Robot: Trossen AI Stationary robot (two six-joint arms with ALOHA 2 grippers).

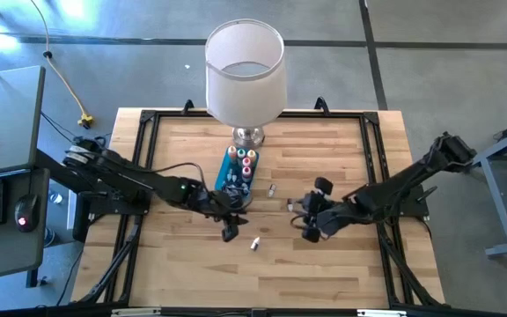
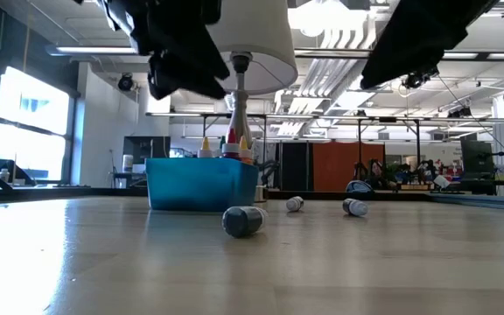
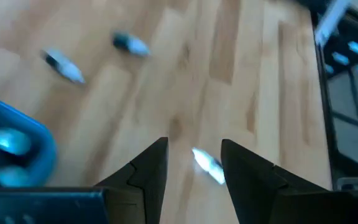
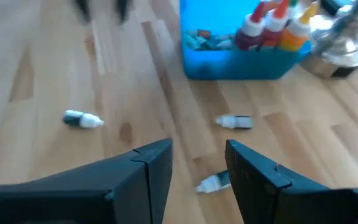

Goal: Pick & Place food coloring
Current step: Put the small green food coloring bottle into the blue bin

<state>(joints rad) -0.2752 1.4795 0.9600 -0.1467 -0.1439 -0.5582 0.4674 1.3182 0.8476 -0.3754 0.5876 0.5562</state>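
Note:
Three small dark food coloring bottles with white caps lie on their sides on the wooden table: one (image 1: pixel 255 244) near the front, two (image 1: pixel 272 189) (image 1: pixel 290 204) right of the blue tray (image 1: pixel 224 180). More bottles (image 4: pixel 272 25) stand upright in the tray. My left gripper (image 1: pixel 229 231) hangs open just left of the front bottle (image 3: pixel 207 165), which shows ahead between its fingers. My right gripper (image 1: pixel 310 226) is open above the table, with a loose bottle (image 4: pixel 213 182) ahead between its fingers. Neither touches a bottle.
A white-shaded lamp (image 1: pixel 245 70) on a chrome foot (image 1: pixel 247 135) stands right behind the tray. A black frame (image 1: pixel 143 132) runs around the table's edges. Bare wood lies toward the near edge and both front corners.

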